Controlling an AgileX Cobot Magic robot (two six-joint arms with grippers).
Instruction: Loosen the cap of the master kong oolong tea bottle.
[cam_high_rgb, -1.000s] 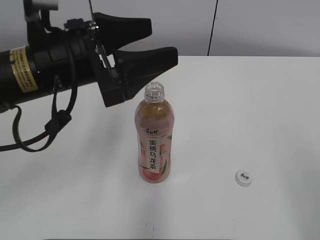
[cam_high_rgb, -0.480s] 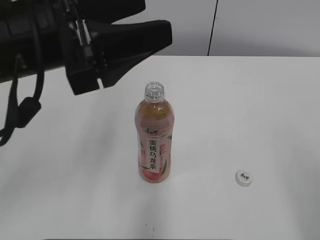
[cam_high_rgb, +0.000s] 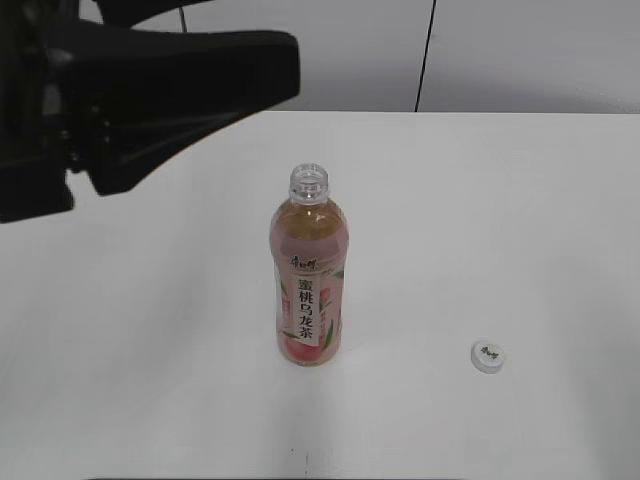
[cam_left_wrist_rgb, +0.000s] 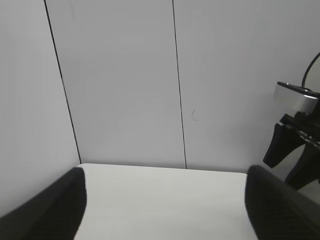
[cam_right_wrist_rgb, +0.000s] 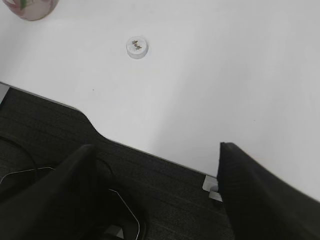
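While both pincers gape empty, the cap (cam_high_rgb: 487, 356) lies apart from the bottle (cam_high_rgb: 309, 275).

The master kong oolong tea bottle (cam_high_rgb: 309, 276) stands upright near the middle of the white worktop (cam_high_rgb: 520, 220), neck open (no closure fitted). The cap (cam_high_rgb: 487, 356) lies top-up toward the front right corner, well apart from the bottle. The left gripper (cam_high_rgb: 240, 60), empty, hangs above the rear left corner, its fingers spread.
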